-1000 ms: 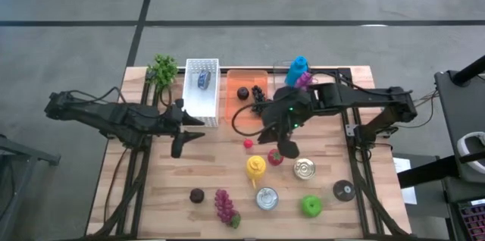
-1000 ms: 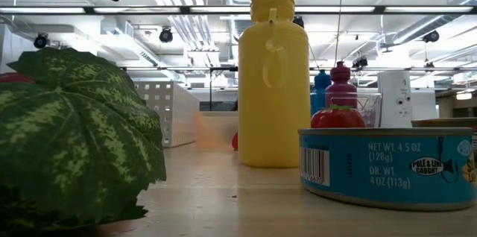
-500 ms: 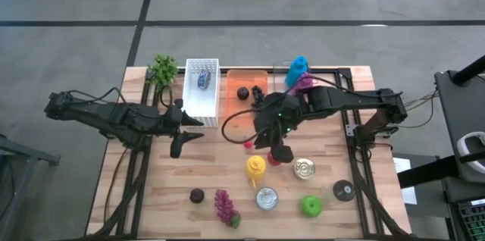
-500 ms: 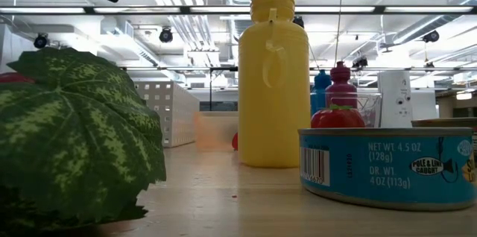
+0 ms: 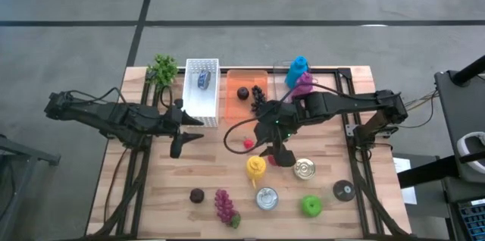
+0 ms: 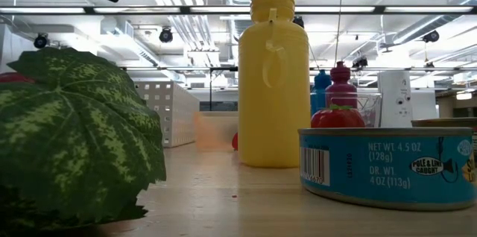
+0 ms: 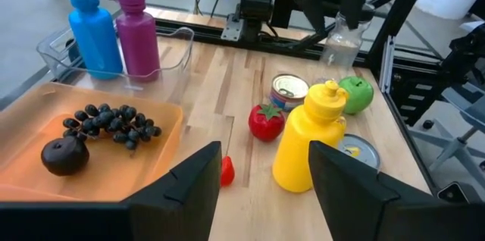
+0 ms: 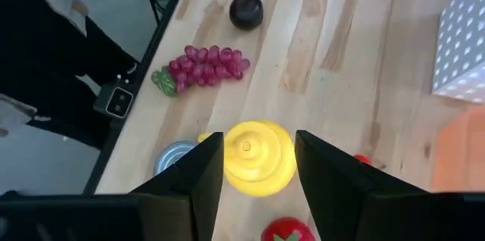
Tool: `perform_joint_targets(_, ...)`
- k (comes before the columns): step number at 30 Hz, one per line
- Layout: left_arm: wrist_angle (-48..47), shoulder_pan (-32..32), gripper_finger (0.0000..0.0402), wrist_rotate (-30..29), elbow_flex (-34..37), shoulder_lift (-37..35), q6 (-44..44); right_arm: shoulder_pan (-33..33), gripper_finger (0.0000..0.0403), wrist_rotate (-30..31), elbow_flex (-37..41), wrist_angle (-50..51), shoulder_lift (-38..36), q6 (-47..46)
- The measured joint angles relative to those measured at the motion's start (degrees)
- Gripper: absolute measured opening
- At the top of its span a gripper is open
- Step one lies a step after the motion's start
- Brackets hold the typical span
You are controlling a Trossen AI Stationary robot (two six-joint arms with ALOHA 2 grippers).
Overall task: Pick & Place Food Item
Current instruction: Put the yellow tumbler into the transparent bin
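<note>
Counter (image 5: 220,176): light wood, seen whole from above.

Right claw (image 5: 276,155): hangs over the middle of the counter, just beside and above the yellow bottle (image 5: 255,167). Fingers apart, nothing between them; in its own wrist view the bottle's cap shows in the gap below.

Left claw (image 5: 182,123): waits at the counter's left side, beside the white bin (image 5: 202,92). Fingers apart, empty.

Tomato (image 7: 265,122): on the counter just beside the yellow bottle, upright; mostly hidden by the right claw from above.

Small red item (image 5: 247,143): on the counter, near the orange tray (image 5: 234,103); too small to identify.

Orange tray: holds dark grapes (image 7: 114,120) and a dark round fruit (image 7: 62,155).

Clear bin (image 7: 170,48): holds a blue bottle (image 7: 92,28) and a purple bottle (image 7: 137,32), both upright.

Front of counter: red grapes (image 5: 225,206), dark plum (image 5: 197,195), two tins (image 5: 267,198), green apple (image 5: 311,206), dark disc (image 5: 343,190).

Far left corner: leafy greens (image 5: 162,68).
</note>
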State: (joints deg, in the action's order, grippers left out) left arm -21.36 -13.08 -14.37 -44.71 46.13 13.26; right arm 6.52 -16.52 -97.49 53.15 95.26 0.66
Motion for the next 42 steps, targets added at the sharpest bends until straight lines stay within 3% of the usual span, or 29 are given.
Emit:
perform_joint_targets(11, -3.3, 0.0, 0.0214, 0.0, 0.0, 0.1, 0.1, 0.7, 0.0164, 0.0, 6.3, -6.3, 0.0, -0.8)
perform_joint_targets(27, -3.4, 0.0, 0.0190, 0.0, 0.0, 0.1, 0.2, 0.8, 0.0132, 0.0, 12.9, -14.3, 0.0, -0.6)
perform_joint_targets(42, -3.4, 0.0, 0.0180, -0.2, 0.0, 0.1, 0.3, 2.3, 0.0146, 0.0, 14.7, -16.7, 0.0, 1.5)
